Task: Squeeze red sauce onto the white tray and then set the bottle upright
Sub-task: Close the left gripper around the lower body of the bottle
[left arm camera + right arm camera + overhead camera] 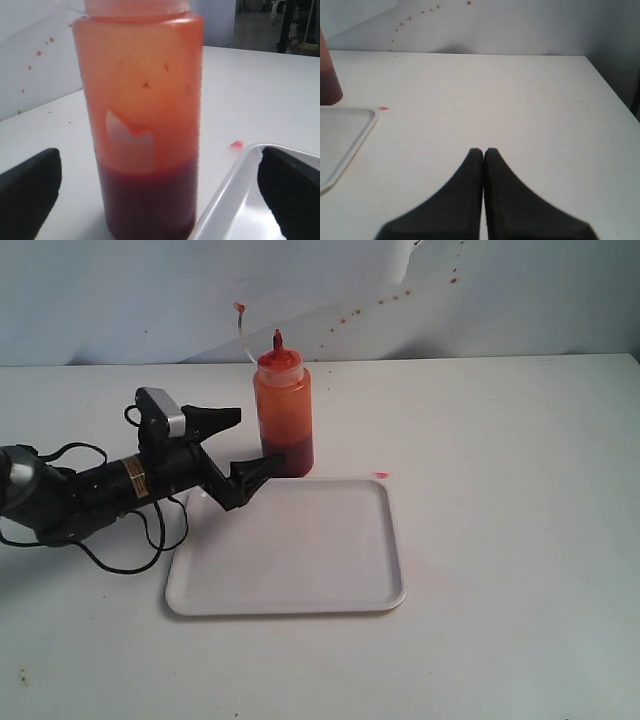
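The bottle (283,420) stood upright on the bench (500,540), just behind the far edge of the white tray (300,550), with its nozzle pointing up and the thin cap tether curling off to one side. The red sauce (288,455) sat dark in the bottom part of the bottle, with only an orange film on the walls above it. The tray's surface looked clean, with no blob or drops visible in any view, so I judged that the squeezing had not been done. The stray red was a small red speck (381,475) on the bench just beside the tray's far corner and some drops on the back wall. The left tool (255,440) was spread wide with a finger on either side of the bottle's lower body, and neither finger appeared to press the wall. The right tool (484,152) was closed on nothing, well above bare bench well apart from the bottle. Gripping, tipping, squeezing and setting the bottle back upright all seemed left to do.
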Available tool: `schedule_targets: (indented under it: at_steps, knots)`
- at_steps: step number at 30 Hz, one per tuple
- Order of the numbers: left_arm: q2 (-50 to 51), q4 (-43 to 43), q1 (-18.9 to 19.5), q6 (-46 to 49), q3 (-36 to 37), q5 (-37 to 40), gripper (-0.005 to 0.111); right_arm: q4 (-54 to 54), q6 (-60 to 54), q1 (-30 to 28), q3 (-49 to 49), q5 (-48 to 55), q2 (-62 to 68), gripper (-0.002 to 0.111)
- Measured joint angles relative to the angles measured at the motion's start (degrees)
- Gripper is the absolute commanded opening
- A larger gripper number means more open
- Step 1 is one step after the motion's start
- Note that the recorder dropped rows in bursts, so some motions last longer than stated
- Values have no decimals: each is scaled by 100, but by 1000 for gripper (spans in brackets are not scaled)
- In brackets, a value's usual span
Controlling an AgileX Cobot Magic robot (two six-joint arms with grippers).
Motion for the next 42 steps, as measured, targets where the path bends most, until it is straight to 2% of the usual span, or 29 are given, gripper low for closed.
schedule_targets:
  at_steps: [9, 21, 33, 42]
  knots:
    - [395, 114, -16, -61, -542, 0, 105, 0, 0, 0, 0, 0, 0, 0]
    - [420, 701, -16, -923, -971, 330, 105, 0, 0, 0, 0, 0, 0, 0]
    - [420, 743, -16, -589, -975, 369, 105, 0, 0, 0, 0, 0, 0, 0]
    - [420, 774, -16, -450, -1077, 971, 105, 0, 0, 0, 0, 0, 0, 0]
